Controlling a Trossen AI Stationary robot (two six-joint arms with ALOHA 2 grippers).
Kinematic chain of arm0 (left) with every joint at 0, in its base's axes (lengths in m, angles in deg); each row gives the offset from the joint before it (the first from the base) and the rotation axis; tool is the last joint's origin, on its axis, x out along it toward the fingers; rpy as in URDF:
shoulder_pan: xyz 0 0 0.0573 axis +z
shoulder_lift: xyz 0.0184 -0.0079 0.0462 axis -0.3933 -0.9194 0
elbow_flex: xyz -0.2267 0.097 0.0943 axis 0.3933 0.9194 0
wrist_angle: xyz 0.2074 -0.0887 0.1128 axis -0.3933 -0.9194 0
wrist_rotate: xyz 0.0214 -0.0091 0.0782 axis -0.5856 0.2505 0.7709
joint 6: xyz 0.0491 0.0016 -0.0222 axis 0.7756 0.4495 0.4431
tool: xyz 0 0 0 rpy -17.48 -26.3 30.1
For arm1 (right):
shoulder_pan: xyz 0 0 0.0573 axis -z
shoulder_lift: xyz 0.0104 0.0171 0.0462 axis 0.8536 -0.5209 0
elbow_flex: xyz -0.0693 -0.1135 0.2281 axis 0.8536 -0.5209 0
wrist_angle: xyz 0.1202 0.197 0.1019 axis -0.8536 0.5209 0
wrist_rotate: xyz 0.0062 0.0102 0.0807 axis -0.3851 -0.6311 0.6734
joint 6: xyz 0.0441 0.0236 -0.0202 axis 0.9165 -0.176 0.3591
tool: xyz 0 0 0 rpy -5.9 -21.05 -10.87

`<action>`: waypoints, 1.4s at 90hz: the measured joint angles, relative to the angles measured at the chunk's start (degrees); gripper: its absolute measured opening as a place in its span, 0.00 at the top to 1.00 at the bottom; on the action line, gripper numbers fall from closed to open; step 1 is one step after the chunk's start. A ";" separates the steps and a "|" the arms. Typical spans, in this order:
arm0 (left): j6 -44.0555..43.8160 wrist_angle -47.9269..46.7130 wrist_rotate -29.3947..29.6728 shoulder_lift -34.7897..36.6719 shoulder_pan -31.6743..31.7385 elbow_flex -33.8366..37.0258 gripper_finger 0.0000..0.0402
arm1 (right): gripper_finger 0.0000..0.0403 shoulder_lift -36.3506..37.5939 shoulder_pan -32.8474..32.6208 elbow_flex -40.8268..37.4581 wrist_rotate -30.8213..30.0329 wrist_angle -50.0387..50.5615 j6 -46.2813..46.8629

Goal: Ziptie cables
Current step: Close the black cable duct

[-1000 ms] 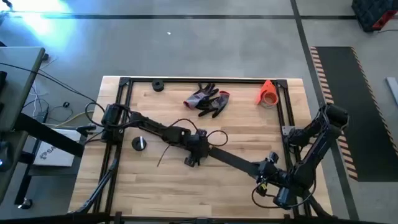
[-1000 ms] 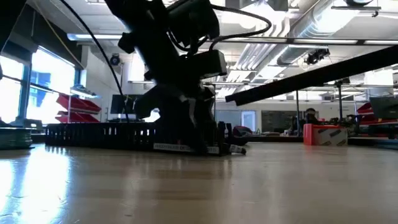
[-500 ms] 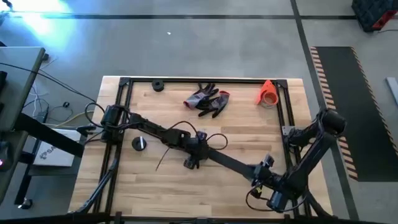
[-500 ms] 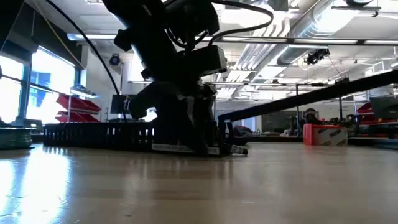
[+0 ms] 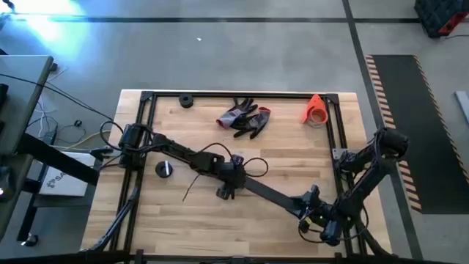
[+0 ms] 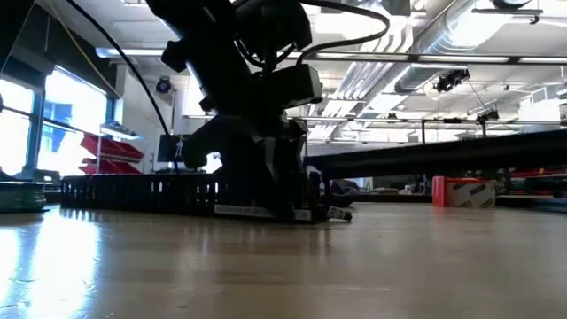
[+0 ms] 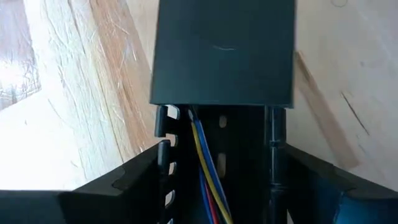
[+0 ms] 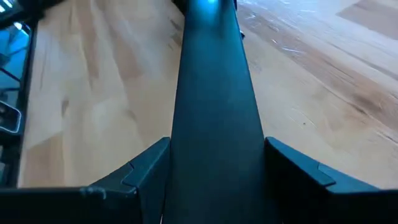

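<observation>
A long black slotted channel (image 5: 267, 192) runs slantwise across the table's middle, held at both ends. My left gripper (image 5: 227, 183) is shut on its left end, where thin blue, yellow and red wires (image 7: 202, 155) lie inside the channel beneath a flat black cover (image 7: 224, 53). My right gripper (image 5: 311, 204) is shut on the right end. Loops of my arm's own cable (image 5: 255, 164) stand in the air above the left gripper, and one thin wire (image 5: 192, 183) trails to its left. In the low view the channel (image 6: 443, 155) hangs nearly level above the table. My left gripper pinches the channel's two slotted side walls (image 7: 163, 158) between its fingers, which lie across the channel close to the cover's end. The open top with the wires faces the wrist camera. My right gripper pinches the channel's long edges (image 8: 180, 168) near its right end, fingers across it. That end is clear of the table.
Grey-and-red gloves (image 5: 245, 117) lie at the far middle, an orange cone (image 5: 315, 108) at the far right, a black ring (image 5: 185, 101) at the far left and a black disc (image 5: 164, 169) at the left. A black frame (image 5: 146, 99) borders the table.
My right gripper has gone down and a little toward the table's left and near edges. With it the channel's right end has sunk from steeply raised to nearly level. The left end has stayed in my left gripper.
</observation>
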 joint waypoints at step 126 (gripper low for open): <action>3.14 5.62 -2.96 -0.01 -0.30 0.01 0.38 | 0.71 0.67 8.74 10.09 22.35 18.11 -14.27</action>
